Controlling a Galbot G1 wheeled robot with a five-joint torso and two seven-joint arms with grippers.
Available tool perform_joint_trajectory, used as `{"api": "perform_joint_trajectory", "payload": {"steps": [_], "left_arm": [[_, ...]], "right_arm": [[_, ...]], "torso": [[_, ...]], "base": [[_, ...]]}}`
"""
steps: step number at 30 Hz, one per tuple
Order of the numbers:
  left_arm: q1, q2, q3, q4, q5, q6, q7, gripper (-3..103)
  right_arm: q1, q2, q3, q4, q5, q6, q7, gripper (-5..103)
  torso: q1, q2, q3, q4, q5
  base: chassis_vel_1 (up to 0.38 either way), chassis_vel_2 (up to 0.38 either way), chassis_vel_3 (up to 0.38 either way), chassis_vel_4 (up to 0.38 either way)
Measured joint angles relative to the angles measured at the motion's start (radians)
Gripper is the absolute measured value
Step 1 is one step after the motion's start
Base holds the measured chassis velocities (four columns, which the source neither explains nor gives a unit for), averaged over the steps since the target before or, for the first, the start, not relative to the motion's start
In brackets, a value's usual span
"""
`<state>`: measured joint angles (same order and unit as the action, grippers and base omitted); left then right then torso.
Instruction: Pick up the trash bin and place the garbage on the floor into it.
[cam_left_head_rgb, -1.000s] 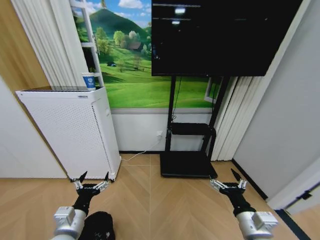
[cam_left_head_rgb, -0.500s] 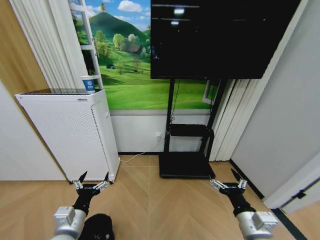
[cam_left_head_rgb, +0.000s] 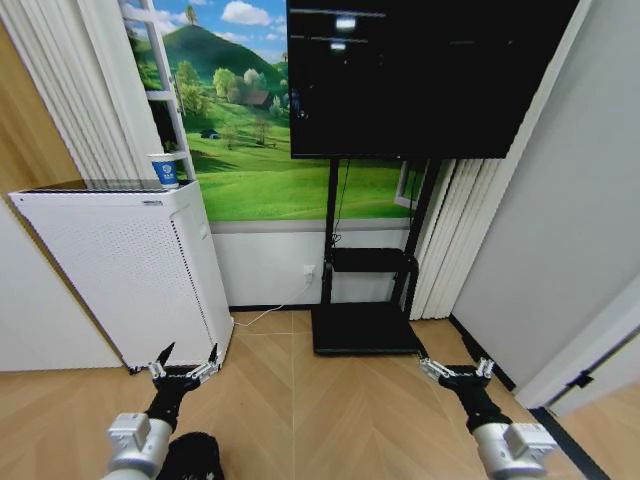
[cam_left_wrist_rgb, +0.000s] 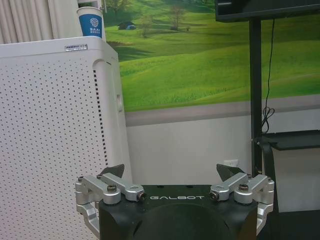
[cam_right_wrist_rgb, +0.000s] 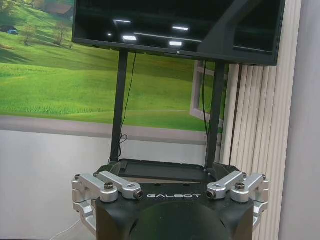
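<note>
My left gripper (cam_left_head_rgb: 188, 356) hangs open over the floor (cam_left_head_rgb: 310, 410) at the lower left, just in front of the white appliance's corner. My right gripper (cam_left_head_rgb: 456, 366) is open too, at the lower right near the TV stand's base. Nothing is between the fingers of either. In the left wrist view the left gripper (cam_left_wrist_rgb: 171, 171) faces the wall. The right wrist view has the right gripper (cam_right_wrist_rgb: 167, 170) pointing at the TV stand. A black round thing (cam_left_head_rgb: 192, 458), perhaps the trash bin, sits at the bottom edge, half hidden by my left arm. The garbage is out of view.
A tall white perforated appliance (cam_left_head_rgb: 120, 270) with a paper cup (cam_left_head_rgb: 164, 170) on top stands at the left. A black TV stand (cam_left_head_rgb: 362, 325) with a large screen (cam_left_head_rgb: 425, 75) is against the far wall. A grey wall (cam_left_head_rgb: 560, 260) closes the right side.
The whole picture has slid to the left, so the camera has turned right. Both grippers hold the same open pose.
</note>
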<state>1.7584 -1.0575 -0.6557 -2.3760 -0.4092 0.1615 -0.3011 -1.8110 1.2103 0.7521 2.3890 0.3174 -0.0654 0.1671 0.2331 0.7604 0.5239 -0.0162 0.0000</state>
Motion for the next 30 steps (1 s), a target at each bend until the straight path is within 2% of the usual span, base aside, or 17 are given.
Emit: {"api": "perform_joint_trajectory", "payload": {"steps": [30], "left_arm": [[0.000,0.000,0.000,0.000,0.000,0.000,0.000,100]], "right_arm": [[0.000,0.000,0.000,0.000,0.000,0.000,0.000,100]], "torso": [[-0.003,-0.006,-0.004,0.0000,0.0000]], "base": [[0.000,0.000,0.000,0.000]]}}
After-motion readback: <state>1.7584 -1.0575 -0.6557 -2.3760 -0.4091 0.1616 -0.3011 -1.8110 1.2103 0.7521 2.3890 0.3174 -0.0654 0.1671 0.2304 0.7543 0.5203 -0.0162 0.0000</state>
